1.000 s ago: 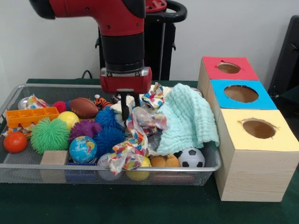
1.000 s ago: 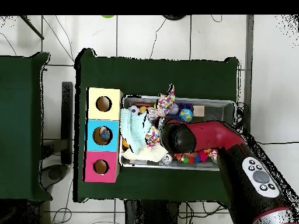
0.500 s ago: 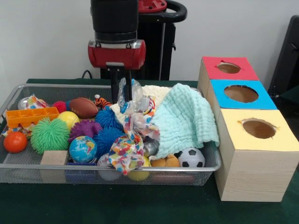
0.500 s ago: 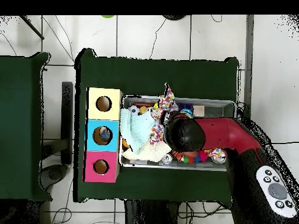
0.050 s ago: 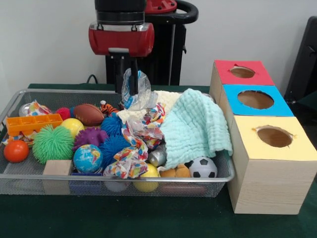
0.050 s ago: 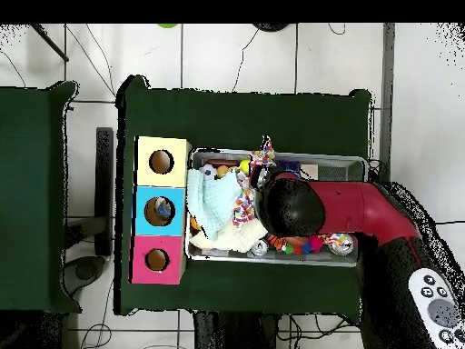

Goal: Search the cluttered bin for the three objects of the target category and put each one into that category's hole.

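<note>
One gripper up above the wire bin, pinched on a clear crinkled plastic bag — bag hanging free over the cream cloth at the bin's back. Below it, a confetti-print cloth draped over the blue spiky balls, mint towel heaped at the end nearest the boxes. Elsewhere in the bin: green spiky ball, globe ball, small football, soccer ball, orange tray. Beside the bin, three wooden boxes in a row — yellow-topped hole, blue-topped hole, red-topped hole. Seen from overhead, red arm across the bin, hiding the gripper and bag.
</note>
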{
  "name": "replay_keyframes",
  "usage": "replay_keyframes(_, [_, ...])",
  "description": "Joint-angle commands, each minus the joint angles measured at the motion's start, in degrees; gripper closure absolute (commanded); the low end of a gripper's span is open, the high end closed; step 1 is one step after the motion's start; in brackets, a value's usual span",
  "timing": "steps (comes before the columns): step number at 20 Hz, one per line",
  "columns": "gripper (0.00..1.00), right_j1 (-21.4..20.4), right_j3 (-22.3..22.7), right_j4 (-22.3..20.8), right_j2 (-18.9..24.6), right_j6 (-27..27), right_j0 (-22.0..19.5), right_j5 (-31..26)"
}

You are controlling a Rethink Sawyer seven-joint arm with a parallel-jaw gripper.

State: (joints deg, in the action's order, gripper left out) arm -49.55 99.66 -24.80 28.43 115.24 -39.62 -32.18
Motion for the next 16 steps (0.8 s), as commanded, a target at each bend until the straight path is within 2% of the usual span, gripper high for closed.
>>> replay_keyframes(1, [1.00, -2.7, 2.3, 2.2, -1.1, 1.3, 1.5, -5.3])
replay_keyframes(9, [1.00, -5.4, 4.0, 4.1, -4.3, 5.9, 6.5, -6.1])
replay_keyframes(16, [1.00, -7.1, 5.8, 5.9, -8.9, 11.0, 13.0, -4.8])
